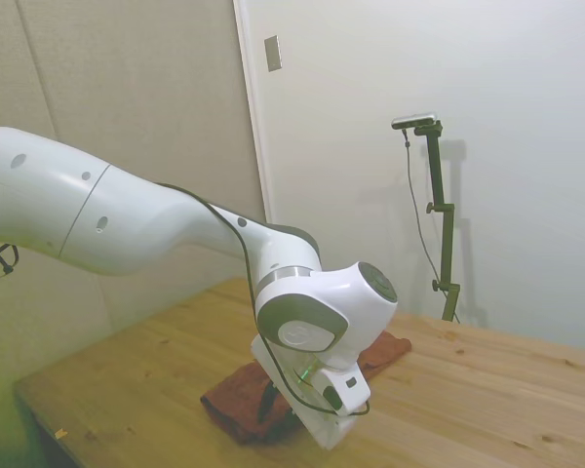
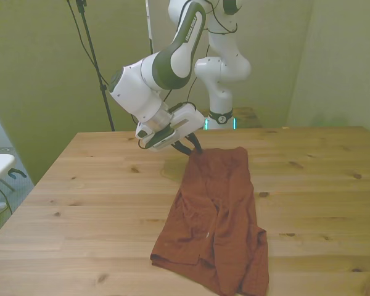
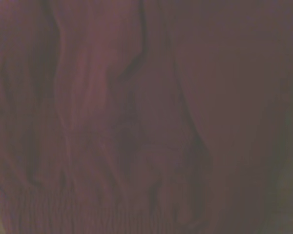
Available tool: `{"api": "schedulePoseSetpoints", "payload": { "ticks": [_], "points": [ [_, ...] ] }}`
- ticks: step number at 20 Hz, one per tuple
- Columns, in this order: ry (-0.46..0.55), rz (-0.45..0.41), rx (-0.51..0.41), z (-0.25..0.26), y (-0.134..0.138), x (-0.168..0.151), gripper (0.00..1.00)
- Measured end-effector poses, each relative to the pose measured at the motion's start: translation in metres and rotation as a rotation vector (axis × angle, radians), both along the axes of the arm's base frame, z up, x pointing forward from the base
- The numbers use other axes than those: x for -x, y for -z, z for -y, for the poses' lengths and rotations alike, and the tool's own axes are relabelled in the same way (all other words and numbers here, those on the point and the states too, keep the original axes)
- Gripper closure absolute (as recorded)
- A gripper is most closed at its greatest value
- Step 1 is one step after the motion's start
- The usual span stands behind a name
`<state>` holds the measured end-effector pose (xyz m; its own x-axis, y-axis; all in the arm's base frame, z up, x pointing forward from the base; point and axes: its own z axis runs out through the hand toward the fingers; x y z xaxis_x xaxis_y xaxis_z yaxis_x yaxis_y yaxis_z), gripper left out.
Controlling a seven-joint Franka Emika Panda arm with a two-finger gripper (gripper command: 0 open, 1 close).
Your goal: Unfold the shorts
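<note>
Counted: one pair of shorts [image 2: 217,216], rust-orange, lying in a single piece on one wooden bench [image 2: 80,203]; same pair seen in the side view [image 1: 244,395] and filling the wrist view [image 3: 136,122] as creased cloth. One white arm [image 2: 172,61] with one tool [image 2: 191,147] at its end, also seen from the side [image 1: 273,405]. Two legs to the shorts, as far as the folds let on. One small pale dot, maybe a button [image 2: 208,234], on the cloth. One grey plate [image 1: 273,53] on the wall. No second garment to count
</note>
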<state>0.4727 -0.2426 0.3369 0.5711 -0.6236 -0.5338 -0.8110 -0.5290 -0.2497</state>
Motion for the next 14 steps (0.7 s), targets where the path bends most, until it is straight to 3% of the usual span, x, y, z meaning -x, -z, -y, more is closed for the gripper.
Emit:
{"api": "schedulePoseSetpoints", "payload": {
  "ticks": [8, 14],
  "points": [
    [0.001, 0.008, 0.003, 0.001, -0.004, 0.0, 1.0],
    [-0.019, 0.079, 0.015, -0.006, -0.051, 0.001, 1.0]
  ]
}}
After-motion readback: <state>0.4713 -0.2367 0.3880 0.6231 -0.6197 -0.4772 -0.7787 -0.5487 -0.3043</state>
